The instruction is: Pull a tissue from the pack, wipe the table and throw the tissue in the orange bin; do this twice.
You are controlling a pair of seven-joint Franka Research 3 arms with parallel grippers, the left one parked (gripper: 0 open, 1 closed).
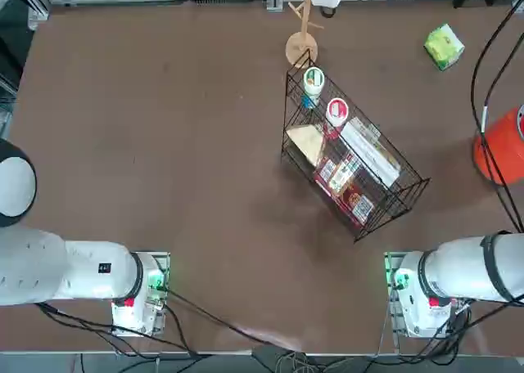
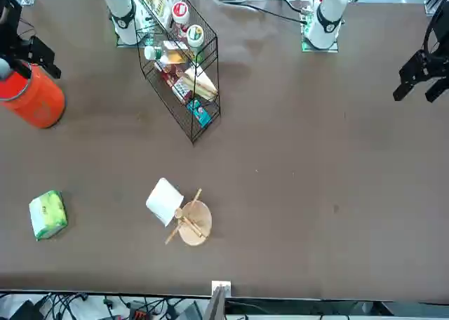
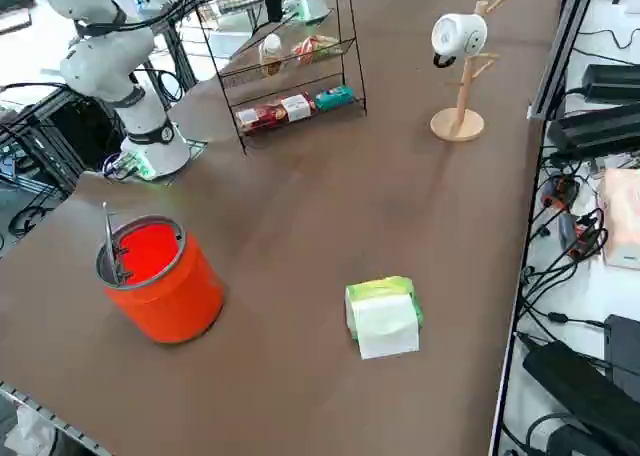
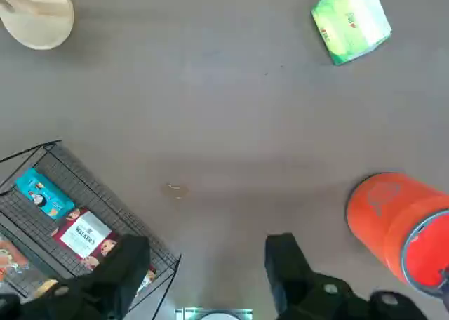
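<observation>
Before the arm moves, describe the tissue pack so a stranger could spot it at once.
Find the big brown table and the orange bin near one edge. Beside the bin, apart from it, lies the tissue pack, flat on the bare tabletop. It is the only small soft lime-green packet with a white patch; the wire basket holds boxes and tubs instead.

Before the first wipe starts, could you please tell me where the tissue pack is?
In the top view, the pack lies in the table's far right corner, beyond the orange bin, right of the mug tree.

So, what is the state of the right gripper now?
Right gripper: open, holding nothing, raised above the table.
</observation>
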